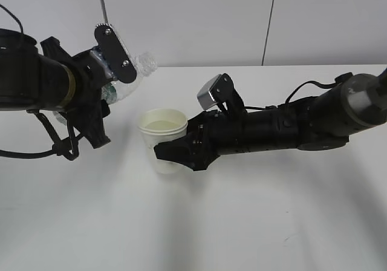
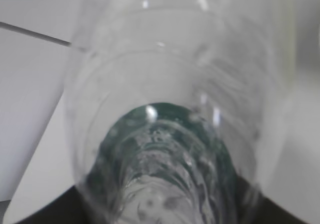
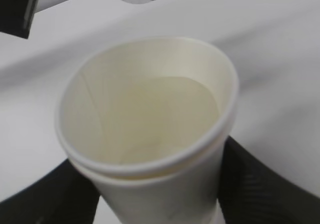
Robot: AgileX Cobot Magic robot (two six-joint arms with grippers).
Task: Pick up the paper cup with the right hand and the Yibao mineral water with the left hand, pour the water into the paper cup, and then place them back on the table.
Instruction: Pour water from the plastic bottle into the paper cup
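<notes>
My right gripper is shut on the off-white paper cup, upright at the middle of the white table. In the right wrist view the cup fills the frame with clear water inside, black fingers on both sides. My left gripper is shut on the Yibao mineral water bottle, held tilted above and left of the cup, its neck pointing up to the right. In the left wrist view the clear bottle with its green label fills the frame.
The white wall with a dark vertical seam stands behind the table. A thin grey rod rises at the back left. Both black arms reach in from the sides.
</notes>
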